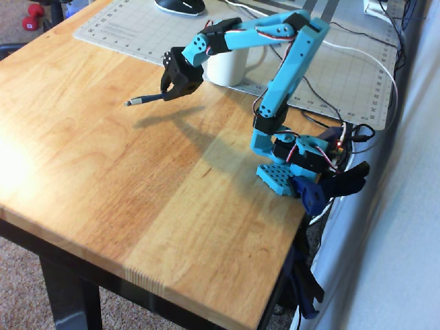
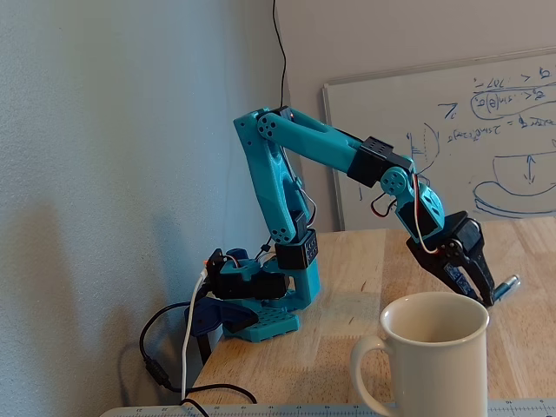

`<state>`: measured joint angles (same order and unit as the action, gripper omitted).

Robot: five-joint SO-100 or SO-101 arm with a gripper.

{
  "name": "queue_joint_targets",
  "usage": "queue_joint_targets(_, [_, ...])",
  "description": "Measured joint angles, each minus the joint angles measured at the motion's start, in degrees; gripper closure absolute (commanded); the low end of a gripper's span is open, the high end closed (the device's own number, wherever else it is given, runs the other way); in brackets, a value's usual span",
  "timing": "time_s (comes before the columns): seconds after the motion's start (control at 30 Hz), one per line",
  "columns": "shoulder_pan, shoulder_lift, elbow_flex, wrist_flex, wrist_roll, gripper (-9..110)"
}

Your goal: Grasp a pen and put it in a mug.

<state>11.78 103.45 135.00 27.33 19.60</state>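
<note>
Overhead view: your pen (image 1: 144, 100) is a slim dark grey-black stick w/ a paler metallic tip at its free end, lying near-horizontal above the wooden table (image 1: 103, 179) and casting a separate shadow on the boards, i.e. it is off the surface. One end sits in the black gripper (image 1: 173, 91), whose jaws are closed onto the shaft; the rest juts out to the left of the view. The mug (image 1: 229, 65) is plain cream-white, cylindrical, standing on the grey cutting mat (image 1: 130, 27) just behind the gripper; the teal arm (image 1: 289, 75) crosses over it, so you see only part of its wall and handle. Fixed view: the mug (image 2: 426, 356) fills the lower foreground, cut off by the bottom edge, handle at left, inside empty as far as visible. The gripper (image 2: 486, 294) hangs just behind its rim; only a short bluish-grey stub of the pen (image 2: 506, 285) shows beside the fingers, and the contact point itself is too small to make out. A whiteboard (image 2: 486, 139) stands behind.
</note>
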Motion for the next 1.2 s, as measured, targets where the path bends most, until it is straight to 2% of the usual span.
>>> queue_joint_targets(0.1, [-1.1,2.4,1.7,0.0,-5.8,100])
queue_joint_targets(0.23, [-1.5,6.5,3.9,0.0,-18.8,100])
queue_joint_targets(0.57, [-1.5,22.9,10.5,0.0,-64.2,100])
queue_joint_targets(0.73, [-1.5,32.2,13.6,0.0,-82.3,100])
queue_joint_targets(0.9, [1.8,43.6,18.0,0.0,-93.6,100])
queue_joint_targets(1.2, [8.9,63.1,24.8,0.0,-104.8,100])
